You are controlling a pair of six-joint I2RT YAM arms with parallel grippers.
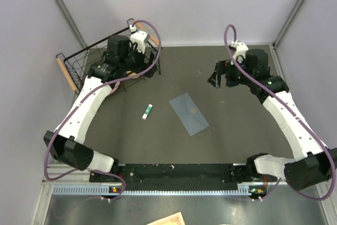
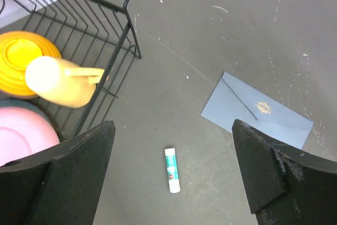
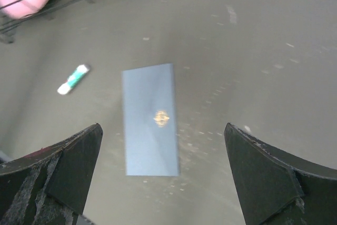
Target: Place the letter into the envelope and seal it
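The blue-grey envelope lies flat at the table's middle, flap folded down, gold spot facing up. It also shows in the left wrist view and the right wrist view. No letter shows on the table; only a pale cream sheet corner shows at the bottom edge of the top view, off the table. My left gripper is open and empty, held high beside the wire basket. My right gripper is open and empty, raised at the far right, apart from the envelope.
A white-and-green glue stick lies left of the envelope. A black wire basket at the far left holds a yellow plate, a pink plate and a cream cup.
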